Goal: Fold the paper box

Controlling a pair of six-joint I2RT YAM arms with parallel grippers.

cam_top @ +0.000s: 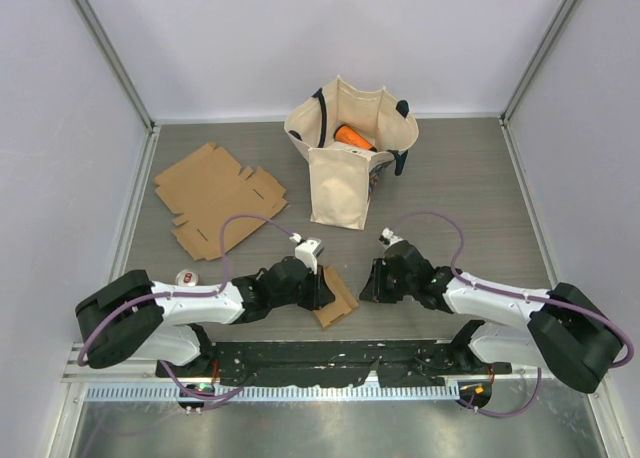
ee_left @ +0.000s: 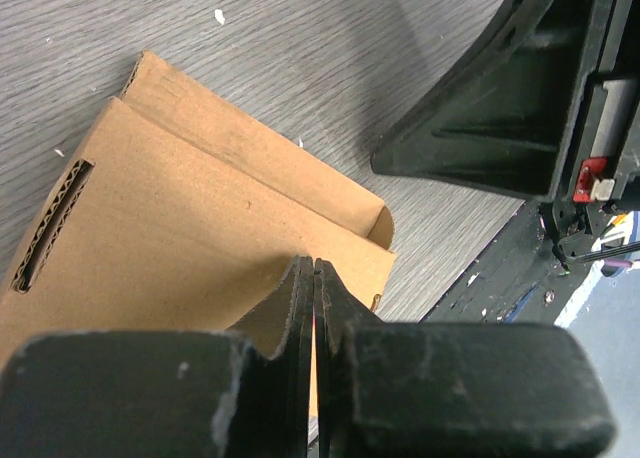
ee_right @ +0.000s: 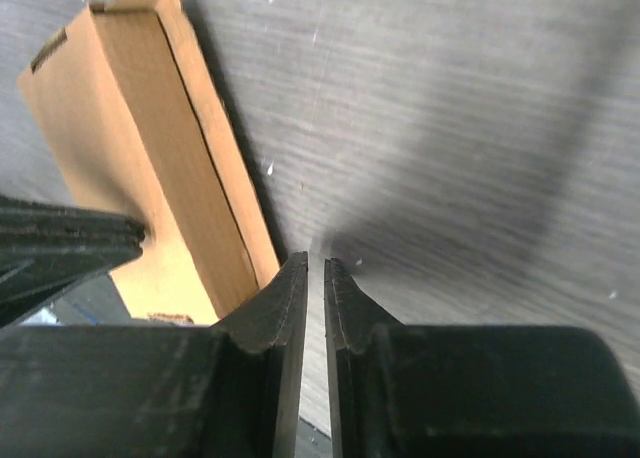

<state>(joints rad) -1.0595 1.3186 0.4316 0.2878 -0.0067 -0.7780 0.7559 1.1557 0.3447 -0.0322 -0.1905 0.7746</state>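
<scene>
Two matching arms on show here. The left arm (cam_top: 190, 303) and the right arm (cam_top: 490, 300) each wear a glossy white shell along the long link, capped by bulky, rounded black housings at the shoulder end. A purple cable (cam_top: 240, 218) loops off the left one, and a second purple cable (cam_top: 435, 215) arcs off the right. There's a small white bracket (cam_top: 308, 248) at the left wrist. The left gripper (ee_left: 314, 268) has matte black fingers (ee_left: 150, 378), scuffed and flecked pale. The right gripper (ee_right: 315, 263) looks the same, black with tapered wedge tips.
</scene>
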